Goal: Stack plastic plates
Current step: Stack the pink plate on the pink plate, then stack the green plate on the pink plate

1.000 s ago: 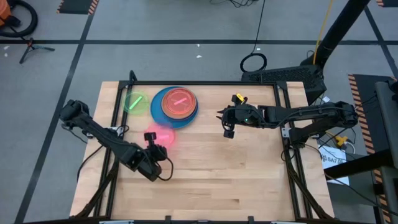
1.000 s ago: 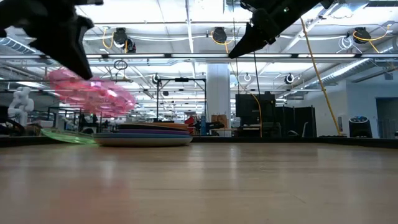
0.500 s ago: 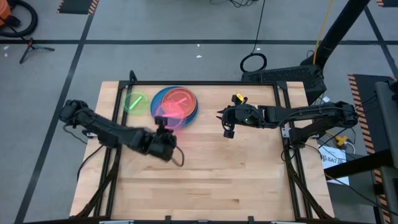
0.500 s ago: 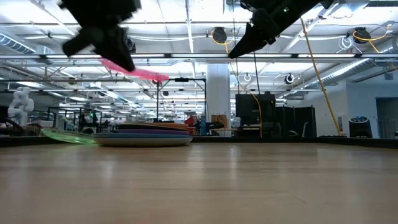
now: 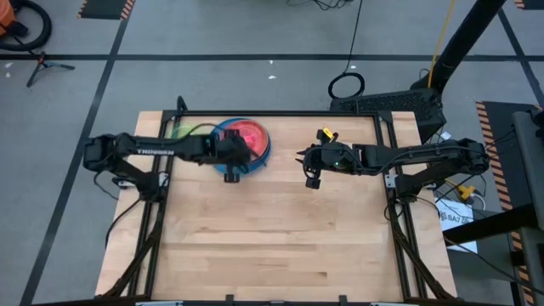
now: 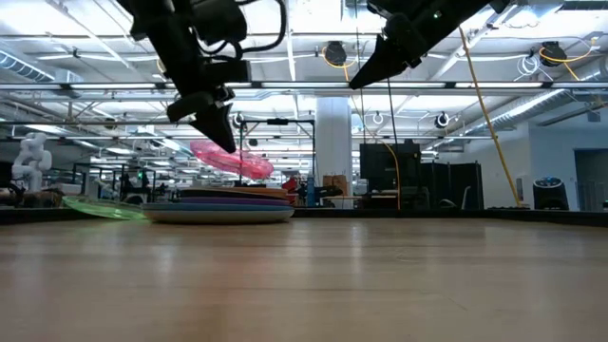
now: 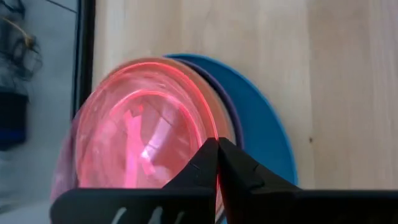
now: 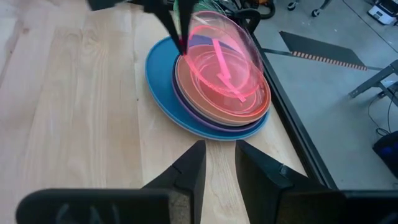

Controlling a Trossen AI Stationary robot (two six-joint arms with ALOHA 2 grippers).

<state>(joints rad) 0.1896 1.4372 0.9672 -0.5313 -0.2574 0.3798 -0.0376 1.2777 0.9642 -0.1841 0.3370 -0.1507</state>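
Presently, pink plate held tilted over plate stack by closed left fingers, right fingers parted, empty, above tabletop.

One pink plate, one green plate, four stacked plates, two arms

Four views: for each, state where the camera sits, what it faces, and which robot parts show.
High: above the table, straight down; both arms, pink plate.
Low: table height, level toward the room; left gripper pinching the plate, right gripper up high.
Left wrist: over the stack; shut fingers on the plate's rim.
Right wrist: toward the stack; own open fingers.
All four share the pink plate.
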